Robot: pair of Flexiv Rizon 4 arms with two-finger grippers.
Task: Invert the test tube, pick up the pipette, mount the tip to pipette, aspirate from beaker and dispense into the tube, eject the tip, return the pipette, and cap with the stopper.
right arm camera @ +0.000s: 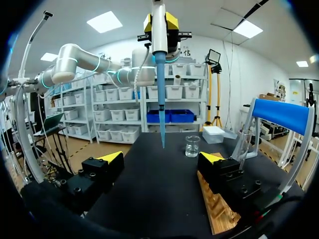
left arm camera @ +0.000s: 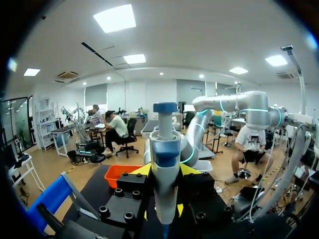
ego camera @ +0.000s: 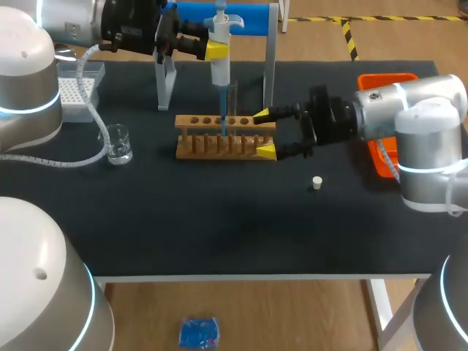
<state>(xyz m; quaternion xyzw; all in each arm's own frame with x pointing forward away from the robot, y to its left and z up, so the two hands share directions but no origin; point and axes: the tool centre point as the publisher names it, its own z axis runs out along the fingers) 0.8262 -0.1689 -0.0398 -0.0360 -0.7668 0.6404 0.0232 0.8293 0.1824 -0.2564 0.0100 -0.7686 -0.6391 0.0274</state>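
The test tube [ego camera: 234, 99] stands upright, mouth up, in the wooden rack [ego camera: 212, 142] at the middle of the worktop [ego camera: 219, 219], so I judge the inverting step done. My left end effector [ego camera: 216, 51] is clamped on the pipette [ego camera: 220, 69], which hangs upright over the rack with a blue tip [right arm camera: 162, 99] mounted. Pick-up and tip mounting are therefore behind me. The tip's point is just beside the tube rather than clearly inside it, and I cannot tell whether it carries liquid, so I take this for the aspirate-and-dispense stage. The beaker [ego camera: 117, 144] sits well to the left of the rack. My right end effector [ego camera: 265, 133] is spread wide at the rack's right end, gripping nothing. The white stopper [ego camera: 316, 183] lies loose on the worktop near it, so capping is not done. Ejecting the tip and returning the pipette to its stand [ego camera: 270, 58] also remain.
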